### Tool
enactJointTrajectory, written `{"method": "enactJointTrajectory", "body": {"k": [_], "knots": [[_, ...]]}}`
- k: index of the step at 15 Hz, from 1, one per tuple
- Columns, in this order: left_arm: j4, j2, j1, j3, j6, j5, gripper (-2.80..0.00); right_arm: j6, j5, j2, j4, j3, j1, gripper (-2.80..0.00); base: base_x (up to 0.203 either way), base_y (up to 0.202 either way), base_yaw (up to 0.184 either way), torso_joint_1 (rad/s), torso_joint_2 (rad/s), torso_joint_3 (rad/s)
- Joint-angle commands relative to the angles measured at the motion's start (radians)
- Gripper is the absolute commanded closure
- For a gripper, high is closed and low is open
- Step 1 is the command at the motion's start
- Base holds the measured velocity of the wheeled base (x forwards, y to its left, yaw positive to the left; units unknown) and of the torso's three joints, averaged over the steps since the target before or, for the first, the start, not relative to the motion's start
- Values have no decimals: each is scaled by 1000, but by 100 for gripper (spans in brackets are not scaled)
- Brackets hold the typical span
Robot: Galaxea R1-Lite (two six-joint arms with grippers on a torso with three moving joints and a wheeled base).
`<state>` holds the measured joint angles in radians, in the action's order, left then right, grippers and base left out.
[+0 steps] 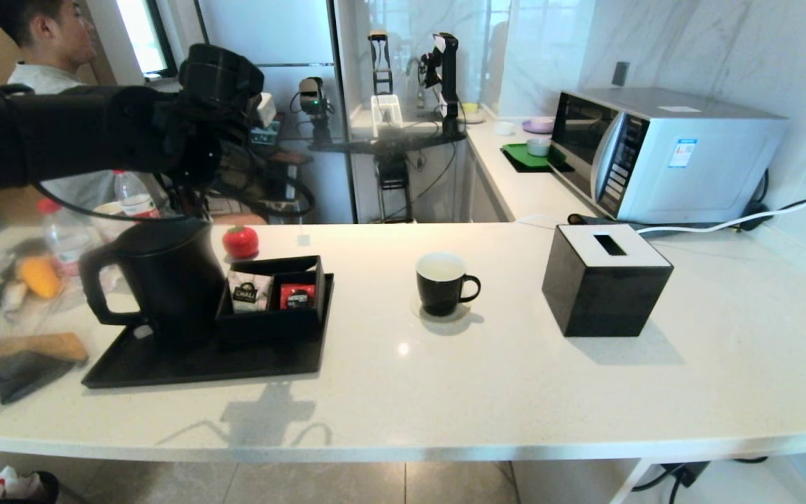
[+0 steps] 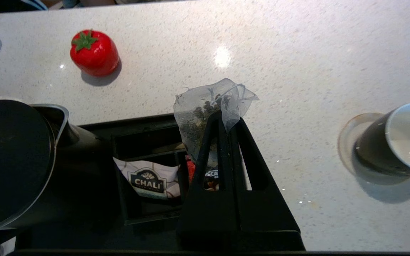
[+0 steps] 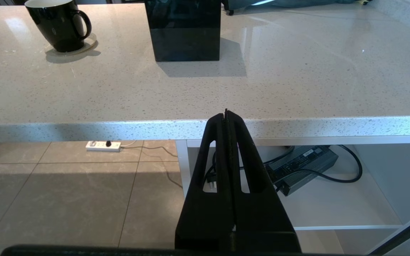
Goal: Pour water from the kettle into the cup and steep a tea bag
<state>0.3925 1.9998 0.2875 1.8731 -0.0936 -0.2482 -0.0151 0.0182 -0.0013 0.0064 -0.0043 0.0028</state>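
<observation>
The right claw [image 3: 226,115] is held level in front of the front edge of the tabletop [image 3: 205,92], fingers pressed together on nothing; only its own wrist view shows it, the head view does not. On the near left of the tabletop lies a black tray [image 1: 165,364]; on it the kettle [image 1: 165,280] stands upright, its loop handle turned to the robot's left and its lid on. Beside it on the tray a small black box [image 1: 270,318] holds a white CHALI packet [image 1: 244,294] and a red packet [image 1: 297,295]. To the right, well apart from the tray, the cup [image 1: 440,283] stands upright on a clear coaster [image 1: 445,311], handle pointing right; further right sits a black tissue box [image 1: 602,280]. Above the tray, the left claw [image 2: 226,117] pinches the tea bag [image 2: 205,106]; the left wrist view shows the fingers closed on the mesh and dark leaves inside, which the head view hides behind the arm. Beyond the tray rests a red strawberry-shaped thing [image 1: 241,241]; at the back right stands a microwave [image 1: 662,150].
</observation>
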Motion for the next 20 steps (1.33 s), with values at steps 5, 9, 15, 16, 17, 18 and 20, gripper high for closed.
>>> {"method": "enactJointTrajectory", "body": {"k": [5,9,15,16,17,18,20], "knots": [[2,-131,76,-7,-14,-4,0,0,0,1,0,0,0,0,0,0,0,0,0,0],[2,-190,153,-9,-14,-4,0,0,0,1,0,0,0,0,0,0,0,0,0,0],[3,-303,267,-107,-12,-7,0,0,0,1,0,0,0,0,0,0,0,0,0,0],[3,-315,285,-109,-11,-8,0,0,0,1,0,0,0,0,0,0,0,0,0,0],[3,-323,302,-109,-8,-9,0,0,0,1,0,0,0,0,0,0,0,0,0,0],[3,-330,316,-110,-8,-9,0,0,0,1,0,0,0,0,0,0,0,0,0,0],[3,-337,351,-116,-8,-13,0,3,0,1,0,1,0,0,0,0,0,0,0,0]]}}
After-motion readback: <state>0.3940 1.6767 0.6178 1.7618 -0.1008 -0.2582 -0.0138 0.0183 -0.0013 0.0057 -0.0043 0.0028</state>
